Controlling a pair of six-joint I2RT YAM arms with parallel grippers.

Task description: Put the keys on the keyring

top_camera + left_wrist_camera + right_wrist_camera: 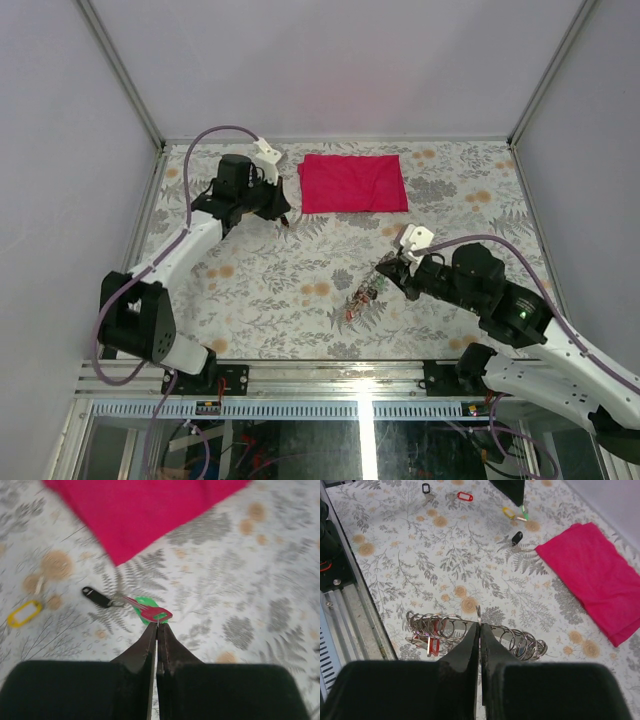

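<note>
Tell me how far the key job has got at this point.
Done: a red tag seems to hang already among the rings of the keyring. In hand: the left gripper is shut on a green-tagged key near the red cloth; the right gripper is shut on the keyring. Left: the black-tagged key and yellow-tagged key lie loose on the table, and the held key is not yet threaded.

Two end effectors [157, 625] [480, 625], one red cloth [353, 183], one keyring rack [515, 632], at least five keys [516, 537].
</note>
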